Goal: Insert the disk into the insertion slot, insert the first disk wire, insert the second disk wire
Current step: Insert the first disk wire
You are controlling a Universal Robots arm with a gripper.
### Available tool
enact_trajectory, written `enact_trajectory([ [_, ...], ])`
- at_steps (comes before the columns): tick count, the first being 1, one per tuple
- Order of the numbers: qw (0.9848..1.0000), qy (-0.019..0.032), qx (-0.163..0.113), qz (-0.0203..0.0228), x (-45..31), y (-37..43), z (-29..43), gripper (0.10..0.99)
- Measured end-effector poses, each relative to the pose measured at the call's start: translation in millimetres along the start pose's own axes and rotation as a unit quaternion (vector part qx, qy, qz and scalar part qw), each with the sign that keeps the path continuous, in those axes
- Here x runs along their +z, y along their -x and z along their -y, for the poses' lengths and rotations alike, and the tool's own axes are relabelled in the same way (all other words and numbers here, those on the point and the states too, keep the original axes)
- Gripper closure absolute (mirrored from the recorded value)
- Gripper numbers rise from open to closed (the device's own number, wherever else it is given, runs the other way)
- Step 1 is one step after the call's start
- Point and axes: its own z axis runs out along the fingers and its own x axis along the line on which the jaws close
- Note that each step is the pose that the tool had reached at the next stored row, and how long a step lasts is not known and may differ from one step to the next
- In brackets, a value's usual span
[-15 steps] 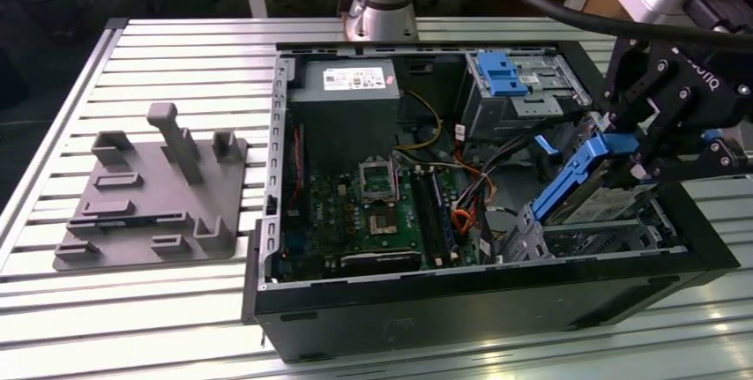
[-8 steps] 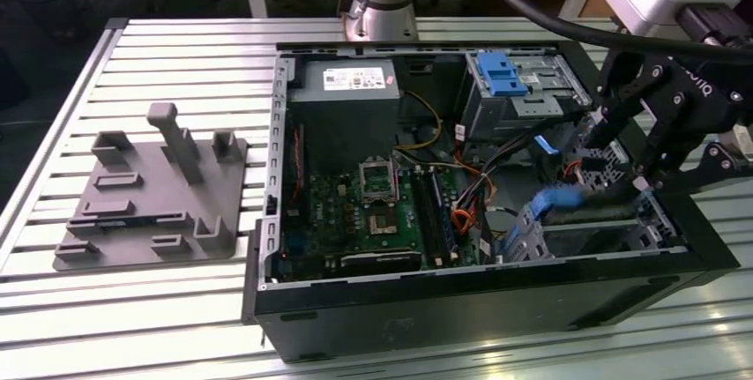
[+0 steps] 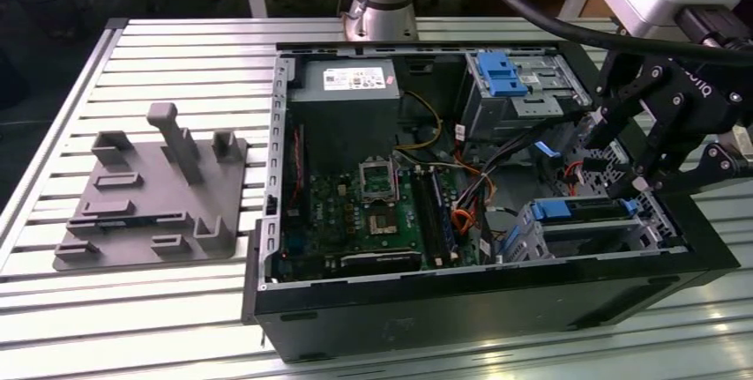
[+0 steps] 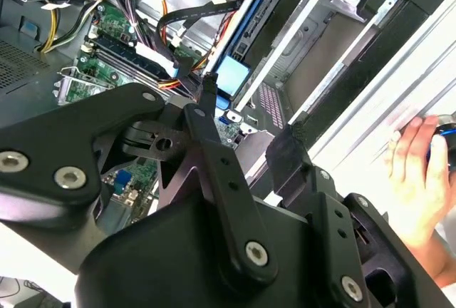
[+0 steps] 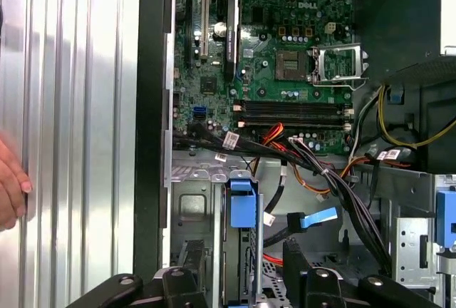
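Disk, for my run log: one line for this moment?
disk: in insertion slot | claw: open, over case | second disk wire: near claw

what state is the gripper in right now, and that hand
Gripper: jaws open, holding nothing, above the case.
Hand: on the table beside the case; whether it holds anything cannot be told.

A robotics laboratory is indicated: an open black desktop computer case point(image 3: 471, 296) is set on a ribbed aluminium table point(image 3: 153, 54) beside a grey plastic fixture plate point(image 3: 141, 221), and a silver robot arm column point(image 3: 383, 1) is mounted there.
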Motion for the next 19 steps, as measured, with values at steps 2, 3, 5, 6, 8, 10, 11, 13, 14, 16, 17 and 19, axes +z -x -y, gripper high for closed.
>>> enact_trajectory([
  [2, 1.0000, 0.0000, 0.000, 0.0000, 0.1, 0.0, 0.0, 0.529],
  [3, 1.0000, 0.0000, 0.000, 0.0000, 0.1, 0.0, 0.0, 0.529],
  [5, 1.0000, 0.0000, 0.000, 0.0000, 0.1, 0.0, 0.0, 0.529],
  [6, 1.0000, 0.0000, 0.000, 0.0000, 0.1, 0.0, 0.0, 0.529],
  [8, 1.0000, 0.0000, 0.000, 0.0000, 0.2, 0.0, 0.0, 0.529],
  [10, 1.0000, 0.0000, 0.000, 0.0000, 0.3, 0.4, 0.0, 0.529],
  [11, 1.0000, 0.0000, 0.000, -0.0005, 0.5, 1.9, 0.0, 0.529],
  [13, 1.0000, 0.0000, 0.001, -0.0021, 0.6, 6.1, 0.1, 0.529],
  [14, 1.0000, -0.0001, 0.001, -0.0026, 0.8, 8.2, 0.0, 0.529],
  [16, 1.0000, -0.0001, 0.002, -0.0052, 1.0, 11.1, 0.0, 0.529],
  [17, 1.0000, -0.0003, 0.005, -0.0075, 1.1, 11.2, 0.0, 0.529],
  [19, 0.9998, -0.0008, 0.012, -0.0127, 1.1, 11.2, 0.0, 0.529],
])
